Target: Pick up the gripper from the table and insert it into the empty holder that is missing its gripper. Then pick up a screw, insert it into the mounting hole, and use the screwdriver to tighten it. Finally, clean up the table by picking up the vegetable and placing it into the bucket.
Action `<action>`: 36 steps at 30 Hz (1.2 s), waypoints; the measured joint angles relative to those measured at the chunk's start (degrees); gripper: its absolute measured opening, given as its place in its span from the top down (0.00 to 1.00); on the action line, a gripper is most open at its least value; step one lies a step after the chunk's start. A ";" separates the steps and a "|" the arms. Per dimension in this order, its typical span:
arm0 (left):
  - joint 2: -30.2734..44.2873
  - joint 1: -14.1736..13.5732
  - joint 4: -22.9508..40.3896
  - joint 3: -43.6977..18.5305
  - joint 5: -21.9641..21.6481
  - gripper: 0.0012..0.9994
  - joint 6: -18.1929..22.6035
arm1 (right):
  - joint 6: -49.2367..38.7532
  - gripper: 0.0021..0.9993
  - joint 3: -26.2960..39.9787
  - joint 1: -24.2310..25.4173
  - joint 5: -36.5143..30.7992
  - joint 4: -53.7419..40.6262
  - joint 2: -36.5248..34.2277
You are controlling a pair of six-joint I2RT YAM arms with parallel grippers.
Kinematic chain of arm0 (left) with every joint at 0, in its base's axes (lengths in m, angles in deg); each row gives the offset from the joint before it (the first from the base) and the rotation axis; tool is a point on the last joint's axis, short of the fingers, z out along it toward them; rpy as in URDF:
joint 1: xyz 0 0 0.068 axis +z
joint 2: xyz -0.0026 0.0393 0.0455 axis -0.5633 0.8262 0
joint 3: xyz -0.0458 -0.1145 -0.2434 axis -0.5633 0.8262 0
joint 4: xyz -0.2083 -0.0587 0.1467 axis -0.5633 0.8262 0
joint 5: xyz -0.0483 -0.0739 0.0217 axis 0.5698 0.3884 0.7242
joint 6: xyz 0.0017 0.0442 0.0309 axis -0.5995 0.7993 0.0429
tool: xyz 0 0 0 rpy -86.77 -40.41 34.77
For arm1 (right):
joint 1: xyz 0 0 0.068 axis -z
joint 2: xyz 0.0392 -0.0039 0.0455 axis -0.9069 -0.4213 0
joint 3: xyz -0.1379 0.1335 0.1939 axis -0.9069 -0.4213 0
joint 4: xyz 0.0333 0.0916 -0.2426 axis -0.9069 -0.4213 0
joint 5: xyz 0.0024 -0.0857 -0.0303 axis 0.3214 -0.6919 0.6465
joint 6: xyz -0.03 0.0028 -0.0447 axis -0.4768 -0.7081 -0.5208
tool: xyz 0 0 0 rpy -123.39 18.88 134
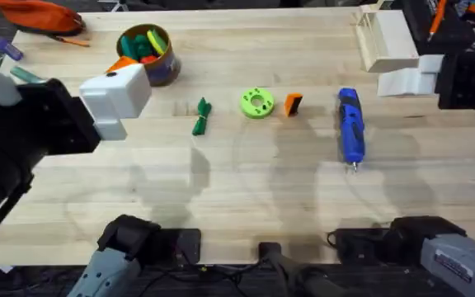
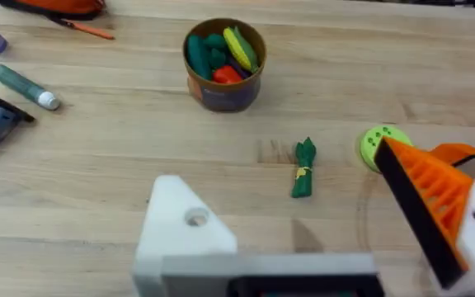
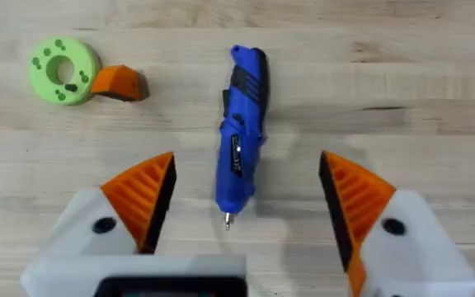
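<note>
Lying on the table [image 1: 262, 173]: screwdriver [image 1: 350, 126]; loose orange gripper [image 1: 293, 103] at its 9 o'clock; vegetable [image 1: 201, 116]; bucket [image 1: 147, 51]. Right gripper [image 3: 246, 198] fingers apart; left gripper [image 2: 320, 239] apart, holder [image 2: 180, 227] bare.

Work surface: light wooden table [image 1: 246, 177], plank grain running left-right, seams visible. Soft shadows on near half; lighting even, diffuse. Far left corner: orange pouch [image 1: 39, 15] at table edge, grey-green marker [image 2: 23, 87] just near of it. Far right: pale wooden rack [image 1: 386, 37] on table. Beyond far edge: dark, details not discernible.
</note>
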 joint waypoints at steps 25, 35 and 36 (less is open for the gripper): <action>-0.06 0.00 -20.06 10.15 -5.45 0.01 1.22 | 0.00 0.01 0.02 0.00 0.00 -0.02 0.00; -0.04 0.09 -41.74 22.78 -4.89 0.01 3.18 | 0.00 0.01 0.02 0.00 0.00 -0.02 0.00; -0.04 0.33 -42.72 23.17 -4.09 0.01 3.27 | 0.00 0.01 0.02 0.00 0.00 -0.02 0.00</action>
